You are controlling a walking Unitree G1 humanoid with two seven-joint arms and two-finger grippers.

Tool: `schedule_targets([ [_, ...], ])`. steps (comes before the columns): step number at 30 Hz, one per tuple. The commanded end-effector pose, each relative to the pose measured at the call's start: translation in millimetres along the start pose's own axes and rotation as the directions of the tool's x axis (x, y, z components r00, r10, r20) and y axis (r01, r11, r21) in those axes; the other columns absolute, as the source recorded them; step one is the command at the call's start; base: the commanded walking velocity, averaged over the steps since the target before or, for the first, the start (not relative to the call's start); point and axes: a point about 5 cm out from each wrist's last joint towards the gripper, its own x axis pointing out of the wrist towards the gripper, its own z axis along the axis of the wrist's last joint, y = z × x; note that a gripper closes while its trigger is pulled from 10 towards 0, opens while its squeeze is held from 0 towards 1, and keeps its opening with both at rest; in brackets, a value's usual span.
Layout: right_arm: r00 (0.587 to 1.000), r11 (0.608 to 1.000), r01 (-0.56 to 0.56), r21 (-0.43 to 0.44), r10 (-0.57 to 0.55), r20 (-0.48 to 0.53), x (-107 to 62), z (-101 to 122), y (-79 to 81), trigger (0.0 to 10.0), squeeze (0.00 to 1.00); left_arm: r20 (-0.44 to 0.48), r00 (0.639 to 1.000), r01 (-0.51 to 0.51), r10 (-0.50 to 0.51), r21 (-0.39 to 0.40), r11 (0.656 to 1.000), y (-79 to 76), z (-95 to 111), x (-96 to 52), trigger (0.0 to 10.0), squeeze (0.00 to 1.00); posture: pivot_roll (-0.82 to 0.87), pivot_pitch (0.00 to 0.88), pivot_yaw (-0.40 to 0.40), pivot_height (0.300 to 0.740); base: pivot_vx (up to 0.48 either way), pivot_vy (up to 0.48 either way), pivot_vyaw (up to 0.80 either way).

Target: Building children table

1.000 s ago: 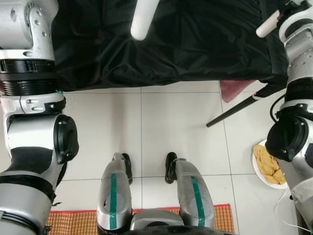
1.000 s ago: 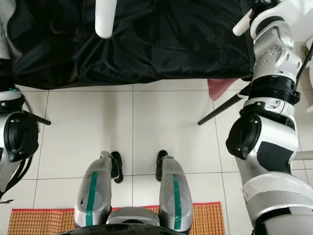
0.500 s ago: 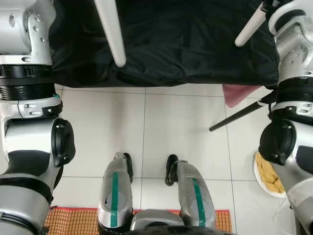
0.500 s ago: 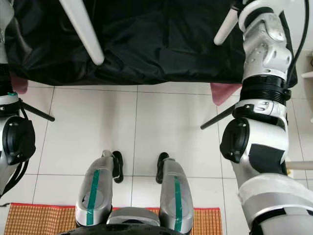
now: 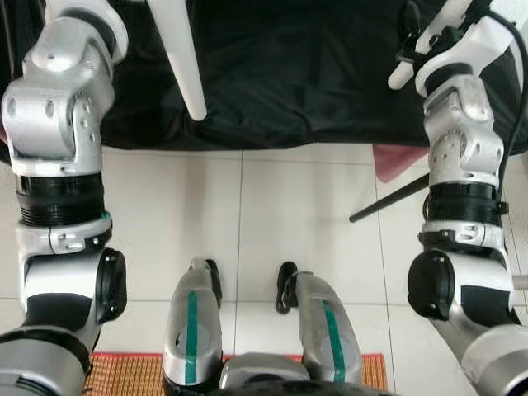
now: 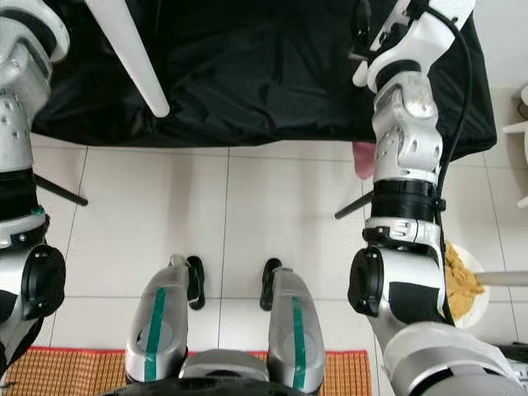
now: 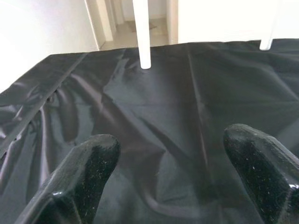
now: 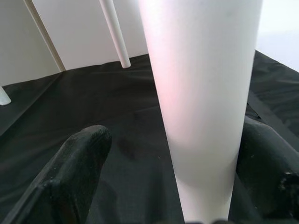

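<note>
A black cloth [image 5: 305,74] covers the surface in front of me, and white table legs stand up from it. One white leg [image 5: 183,58] slants up beside my raised left arm. My left gripper [image 7: 173,144] is open above the cloth with nothing between its fingers; two white legs [image 7: 141,32] stand farther off. My right gripper [image 8: 177,140] is open around a thick white leg [image 8: 201,93]. One finger [image 8: 74,172] stands clear of that leg and the other sits close against it. That leg's end [image 5: 402,76] pokes out beside my right wrist.
White tiled floor [image 5: 297,223] lies below the cloth's edge, with my two silver legs on it. A black tripod leg [image 5: 396,198] and a pink object [image 5: 396,161] lie at the right. A basin with a yellow cloth [image 6: 462,280] sits near my right arm. A woven mat [image 5: 124,371] lies behind my feet.
Both arms have risen and swung inward. The right wrist has come up against the right white leg. The view itself has shifted slightly.
</note>
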Motion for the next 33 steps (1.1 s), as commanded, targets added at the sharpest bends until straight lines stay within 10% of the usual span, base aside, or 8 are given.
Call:
schedule_targets([
  [1,1.000,1.000,-0.011,0.003,0.011,-0.005,1.2,0.7,1.2,10.0,0.00,-0.021,0.998,0.052,-0.051,0.022,0.998,-3.1,-2.4,-3.9,10.0,0.00,0.13,0.160,-0.050,0.740,0.000,0.000,0.00],
  [12,1.000,1.000,0.002,0.004,-0.003,0.012,0.7,5.8,0.2,10.0,0.00,-0.072,0.995,0.075,-0.070,0.065,0.995,4.5,-6.0,-14.3,10.0,0.00,0.14,0.153,-0.053,0.740,0.000,0.000,0.00],
  [13,1.000,1.000,0.017,0.015,-0.017,0.012,0.6,5.0,-2.0,0.0,0.00,-0.079,0.994,0.085,-0.079,0.075,0.994,4.6,-6.6,-16.0,10.0,0.00,0.14,0.151,-0.054,0.740,0.000,0.000,0.00],
  [28,0.993,0.994,0.106,0.011,-0.106,0.059,0.2,9.1,-16.3,0.0,0.00,-0.147,0.960,0.250,-0.237,0.078,0.965,-3.6,-15.3,-37.7,10.0,0.00,0.16,0.139,-0.061,0.740,0.000,0.000,0.00],
  [29,0.987,0.990,0.140,0.035,-0.142,0.074,-0.7,10.2,-18.4,4.3,0.00,-0.154,0.960,0.248,-0.234,0.077,0.966,-2.4,-16.1,-39.3,10.0,0.00,0.16,0.141,-0.059,0.740,0.000,0.000,0.00],
  [30,0.987,0.990,0.140,0.035,-0.142,0.074,-0.7,10.2,-18.4,4.3,0.00,-0.154,0.960,0.248,-0.234,0.077,0.966,-2.4,-16.1,-39.3,10.0,0.00,0.16,0.141,-0.059,0.740,0.000,0.000,0.00],
  [31,0.976,0.980,0.184,0.073,-0.191,0.103,-2.7,11.5,-19.8,10.0,0.00,-0.160,0.960,0.246,-0.231,0.080,0.966,-0.9,-17.2,-40.8,10.0,0.00,0.16,0.143,-0.057,0.740,0.000,0.000,0.00],
  [33,0.965,0.970,0.222,0.097,-0.232,0.120,-4.9,12.0,-20.7,10.0,0.00,-0.168,0.960,0.242,-0.225,0.087,0.966,0.7,-18.0,-42.0,10.0,0.00,0.17,0.142,-0.055,0.740,0.000,0.000,0.00],
])
